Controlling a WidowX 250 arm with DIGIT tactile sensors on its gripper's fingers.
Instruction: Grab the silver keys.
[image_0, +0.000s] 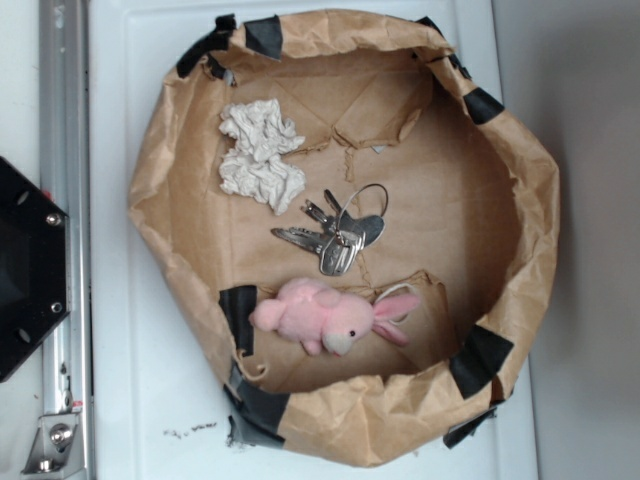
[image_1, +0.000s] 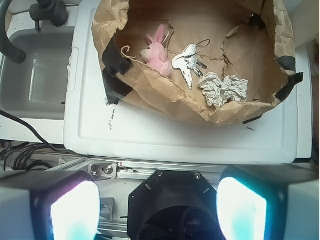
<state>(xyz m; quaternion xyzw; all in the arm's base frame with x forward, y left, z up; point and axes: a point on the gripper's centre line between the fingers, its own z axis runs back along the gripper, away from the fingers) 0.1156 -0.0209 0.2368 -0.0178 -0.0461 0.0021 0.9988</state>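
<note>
Lying inside brown paper nest (image_0: 180, 200) on white tray (image_0: 140, 400): silver keys (image_0: 340, 235), between paper wad (image_0: 260, 155) and pink bunny (image_0: 320, 315). Gripper (image_1: 157, 202) hovering well away over metal rail (image_1: 115, 170), fingers (image_1: 75, 212) spread apart, gripping nothing.

Looks like a robotics lab bench rather than a home. Marked out by an extruded aluminium rail (image_0: 62, 150) with a corner bracket (image_0: 52, 440) bolted along the edge of a white plastic work surface (image_0: 140, 400), a black hexagonal robot base plate (image_1: 169, 200) studded with screws, and loose black cables (image_1: 22, 150) trailing beside a grey plastic tub (image_1: 35, 80). Set up as a makeshift test arena: a brown paper wall (image_0: 520, 230), crumpled into a ring and patched with strips of black tape (image_0: 238, 315), enclosing a few mismatched small objects.
</note>
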